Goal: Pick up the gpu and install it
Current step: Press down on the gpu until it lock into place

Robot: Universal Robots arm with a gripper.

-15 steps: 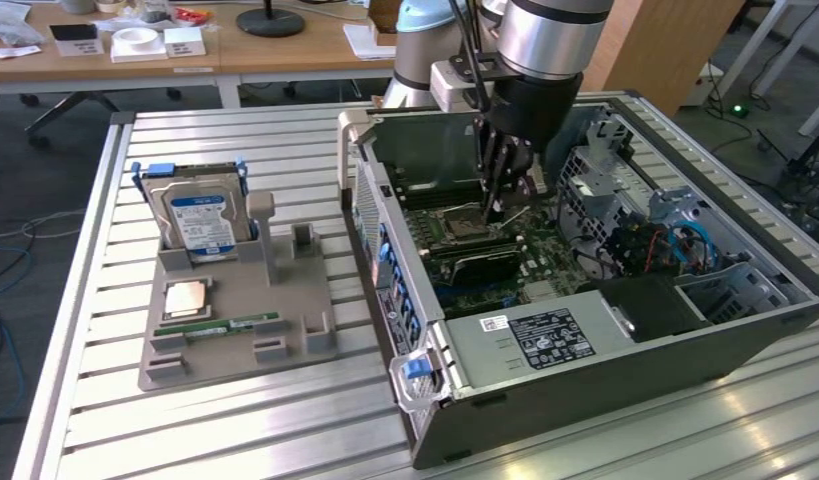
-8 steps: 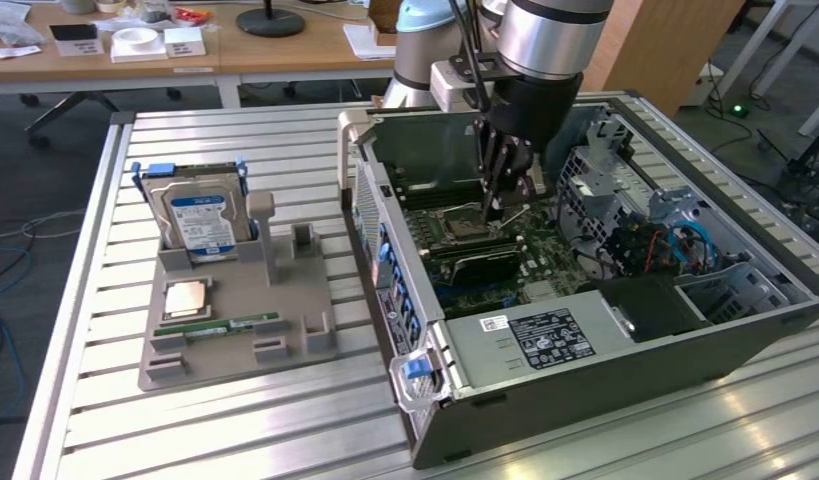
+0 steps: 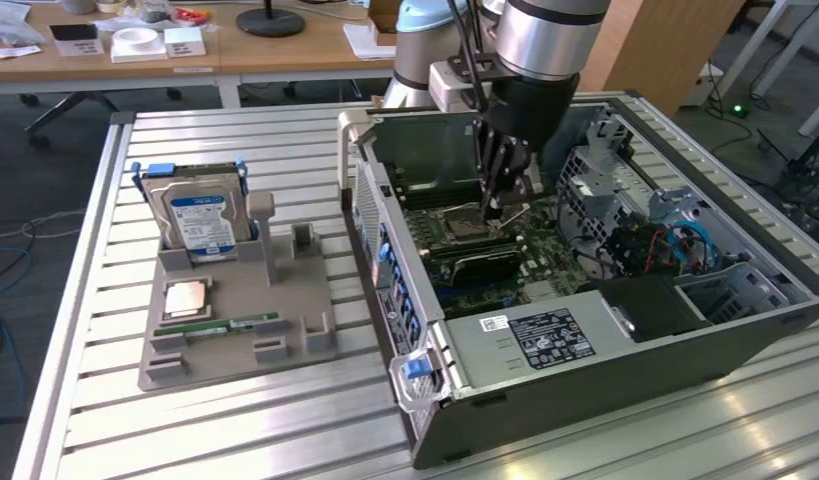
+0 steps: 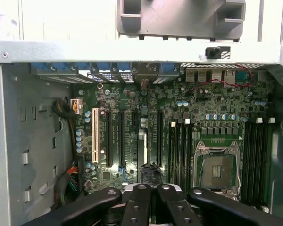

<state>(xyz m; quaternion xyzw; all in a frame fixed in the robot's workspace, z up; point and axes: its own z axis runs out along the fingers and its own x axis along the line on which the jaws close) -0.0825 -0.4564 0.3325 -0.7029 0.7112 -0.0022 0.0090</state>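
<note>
One tool (image 3: 496, 212), fingers together, works inside the computer case (image 3: 649, 370) just above the gpu (image 3: 487, 266), which stands on the motherboard (image 3: 429, 195). Off-centre pressure could leave the card tilted and half-seated.

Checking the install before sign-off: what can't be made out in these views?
- Exterior view: what lies right behind the shut, empty gripper is hidden by its own fingers above the motherboard.
- Wrist view: a thin card, probably the gpu, is seen edge-on; whether it is seated is unclear.
- Exterior view: the memory stick markings are too small.
</note>
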